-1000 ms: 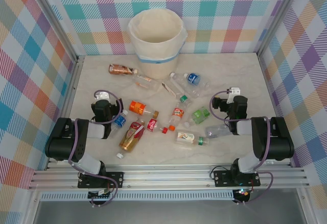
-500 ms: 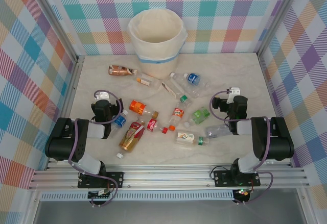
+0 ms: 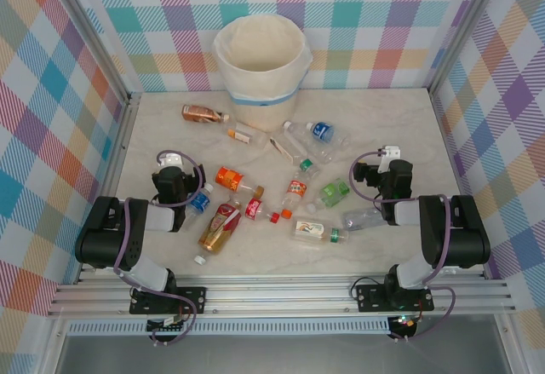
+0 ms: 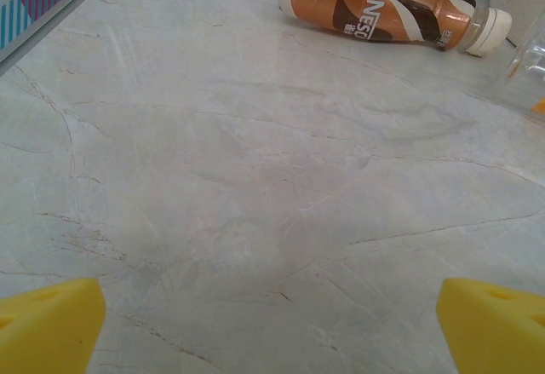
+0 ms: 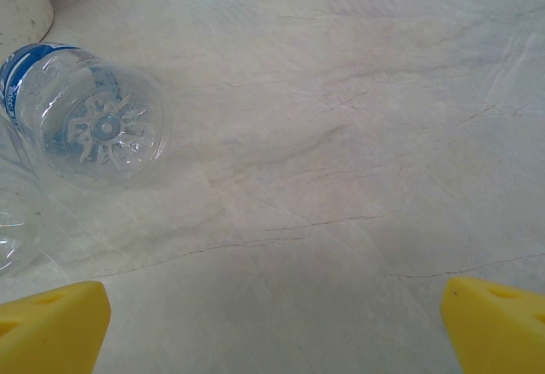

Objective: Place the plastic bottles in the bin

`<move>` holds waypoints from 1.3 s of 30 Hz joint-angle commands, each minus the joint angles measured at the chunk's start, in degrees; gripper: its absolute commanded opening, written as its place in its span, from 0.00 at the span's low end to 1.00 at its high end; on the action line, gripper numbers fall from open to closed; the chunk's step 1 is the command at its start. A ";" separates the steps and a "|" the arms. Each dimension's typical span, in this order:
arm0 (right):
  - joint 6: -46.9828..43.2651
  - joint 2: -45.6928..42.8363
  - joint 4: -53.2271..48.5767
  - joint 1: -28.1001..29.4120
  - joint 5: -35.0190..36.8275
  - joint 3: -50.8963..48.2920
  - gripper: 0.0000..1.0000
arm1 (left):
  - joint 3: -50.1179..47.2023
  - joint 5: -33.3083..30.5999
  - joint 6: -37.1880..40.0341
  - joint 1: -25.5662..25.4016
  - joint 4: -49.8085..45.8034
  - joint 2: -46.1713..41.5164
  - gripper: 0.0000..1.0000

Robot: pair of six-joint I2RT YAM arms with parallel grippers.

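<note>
Pale marbled bench (image 3: 400, 118) is carrying the round cream-white bin (image 3: 260, 84) at its far edge, apparently empty, with about a dozen small plastic bottles (image 3: 220, 226) lying scattered before it. The copper-brown bottle (image 4: 375, 6) is lying crosswise, cap pointing right toward the bin; left gripper (image 4: 272, 323) and right gripper (image 5: 272, 323) are gaping wide, empty.

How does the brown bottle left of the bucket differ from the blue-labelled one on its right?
The brown bottle is wrapped copper-brown with a white cap; the blue-labelled bottle is clear. The brown one lies left of the bin, the blue-labelled one right of it. Both lie on their sides.
</note>
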 commanded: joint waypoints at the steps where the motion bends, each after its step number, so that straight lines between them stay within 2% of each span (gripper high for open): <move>1: 0.03 -0.70 1.22 0.08 -1.14 0.42 1.00 | 0.72 -0.44 0.05 -0.32 1.41 0.02 1.00; 17: -0.26 -0.96 0.85 -0.09 -2.52 0.52 1.00 | 0.87 0.83 0.56 -0.36 0.11 -1.30 1.00; 20: -0.84 -5.09 -6.51 -0.01 -3.60 2.81 1.00 | 2.54 3.02 1.61 -0.33 -5.36 -4.68 1.00; 24: -0.50 -12.91 -16.55 -0.03 -4.08 5.08 1.00 | 3.84 1.70 1.04 -0.37 -12.38 -11.20 1.00; 26: 1.86 -16.68 -19.91 -0.03 -3.49 5.92 1.00 | 3.71 -0.19 -0.15 -0.38 -14.10 -14.42 1.00; 29: 8.89 -21.34 -30.10 -0.05 -1.11 9.64 1.00 | 4.74 -3.40 -5.21 -0.38 -19.31 -19.84 1.00; 32: 21.07 -25.00 -40.74 -0.03 5.67 12.85 1.00 | 9.73 -5.84 -17.72 -0.31 -34.51 -26.16 1.00; 33: 25.93 -26.20 -44.46 -0.05 8.71 13.15 1.00 | 12.31 -3.67 -21.98 -0.29 -41.04 -28.01 1.00; 35: 33.02 -28.81 -50.37 -0.15 11.30 13.21 1.00 | 15.27 3.93 -27.03 -0.28 -46.98 -30.58 1.00; 37: 38.69 -31.46 -56.17 -0.10 11.14 12.93 1.00 | 16.79 10.88 -31.32 -0.24 -49.77 -32.16 1.00; 39: 42.11 -33.46 -60.38 -0.27 9.72 12.35 1.00 | 17.67 15.08 -33.25 -0.23 -52.62 -33.21 1.00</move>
